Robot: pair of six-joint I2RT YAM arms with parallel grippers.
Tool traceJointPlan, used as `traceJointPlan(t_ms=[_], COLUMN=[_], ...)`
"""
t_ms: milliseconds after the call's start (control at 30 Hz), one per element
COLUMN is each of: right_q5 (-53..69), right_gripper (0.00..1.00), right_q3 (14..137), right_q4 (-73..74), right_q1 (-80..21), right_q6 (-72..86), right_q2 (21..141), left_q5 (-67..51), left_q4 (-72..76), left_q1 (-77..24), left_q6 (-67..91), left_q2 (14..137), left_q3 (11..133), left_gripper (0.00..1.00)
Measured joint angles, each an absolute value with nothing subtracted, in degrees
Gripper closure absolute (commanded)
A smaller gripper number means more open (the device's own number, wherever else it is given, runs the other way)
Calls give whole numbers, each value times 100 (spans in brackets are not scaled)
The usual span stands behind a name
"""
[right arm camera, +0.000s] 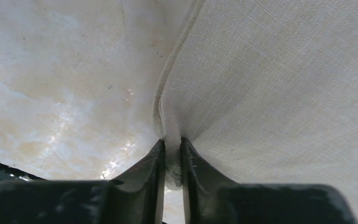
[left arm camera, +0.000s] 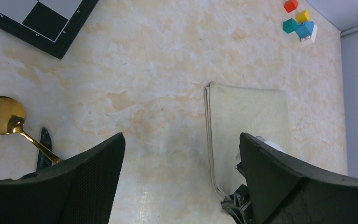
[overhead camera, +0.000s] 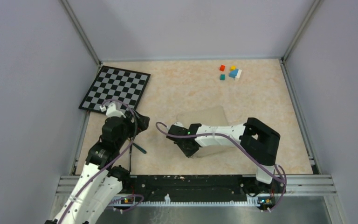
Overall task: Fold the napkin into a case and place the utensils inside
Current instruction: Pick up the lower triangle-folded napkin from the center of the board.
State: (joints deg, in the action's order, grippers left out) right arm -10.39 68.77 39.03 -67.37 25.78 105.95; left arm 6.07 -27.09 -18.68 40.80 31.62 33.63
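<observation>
Napkin (overhead camera: 204,115), doubled at mid worktop (overhead camera: 191,88) twd near edge, is pinched at its left-side hem by R tool (right arm camera: 172,156) (shut tight on cloth), L tool (left arm camera: 182,144) is held wide open, empty, by utensils (left arm camera: 2,114) nr left edge; hem is best lifted low, carried straight, layers kept aligned.

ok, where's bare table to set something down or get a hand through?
Bare: the far strip between checkerboard and cubes, down to the napkin's far edge; the patch right of the napkin; the gap between left tool and napkin. Crowded: near left, utensils by the left arm; right tool pinches the napkin's edge.
</observation>
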Motion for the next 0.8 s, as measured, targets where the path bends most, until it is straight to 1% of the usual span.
traceJointPlan(t_ms=[33, 67, 200, 333, 467, 567, 700, 800], right_q5=[-1094, -1166, -1313, -1142, -283, 539, 1262, 1669], right_gripper=[99, 100, 100, 100, 100, 100, 100, 100], right_q3=[6877, 6877, 6829, 6222, 5360, 4641, 4047, 3774], right_q4=[3905, 3905, 3809, 3129, 2224, 1380, 613, 202], right_q1=[-6742, -6748, -6792, -6753, -6455, -5996, -5592, -5446], right_q6=[2569, 2598, 2580, 2506, 2600, 2823, 3061, 3173], right_q2=[10595, 10595, 10545, 10062, 9277, 8680, 8313, 8184], left_q5=[617, 646, 709, 462, -421, -1249, -2073, -2329], left_q4=[-2711, -2711, -2722, -2600, -2145, -1619, -370, 519], left_q1=[-1868, -1868, -1868, -1863, -1852, -1857, -1942, -2126], left_q6=[4066, 4056, 4049, 4191, 4718, 5229, 6176, 6785], left_q2=[3159, 3159, 3162, 3420, 4574, 5518, 6359, 7190], left_q3=[3363, 3363, 3350, 3264, 3212, 3072, 2613, 2399], left_gripper=[4, 4, 1, 1, 1, 1, 1, 2])
